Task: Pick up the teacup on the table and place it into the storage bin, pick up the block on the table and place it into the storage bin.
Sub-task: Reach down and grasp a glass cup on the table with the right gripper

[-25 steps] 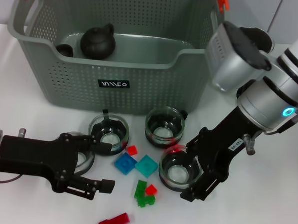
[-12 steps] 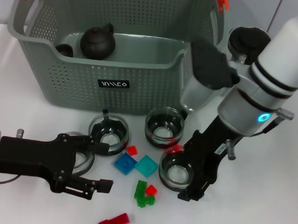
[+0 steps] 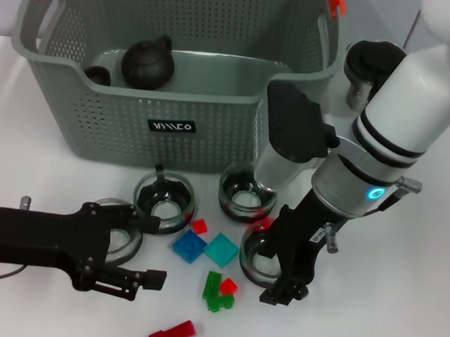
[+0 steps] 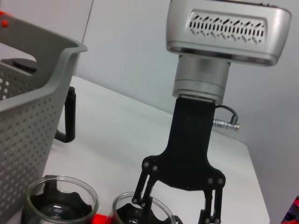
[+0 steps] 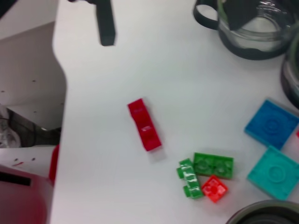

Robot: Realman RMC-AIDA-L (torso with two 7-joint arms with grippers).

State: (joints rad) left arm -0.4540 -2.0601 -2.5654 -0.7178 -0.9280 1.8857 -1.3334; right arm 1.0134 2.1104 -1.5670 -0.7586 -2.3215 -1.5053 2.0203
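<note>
- Right gripper (image 3: 274, 271): black fingers spread, straddling the rim of a round clear-glass teacup (image 3: 259, 259) on the white table (image 3: 399, 298), right of centre; not clamped.
- Left gripper (image 3: 145, 249): parked near left, fingers apart, empty.
- Translucent studded blocks (image 3: 206, 248) lie between the 2 grippers.
- Grey perforated storage bin (image 3: 170, 128) stands far, holding a dark matte teapot (image 3: 147, 61).

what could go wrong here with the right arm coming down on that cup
The right tool straddles the glass teacup, with loose blocks right beside it; a finger may nudge the blocks or tip the cup. Two more teacups stand close before the storage bin, so lifting toward the bin could clip one. The left tool sits nearby, open, risking contact between the arms.
</note>
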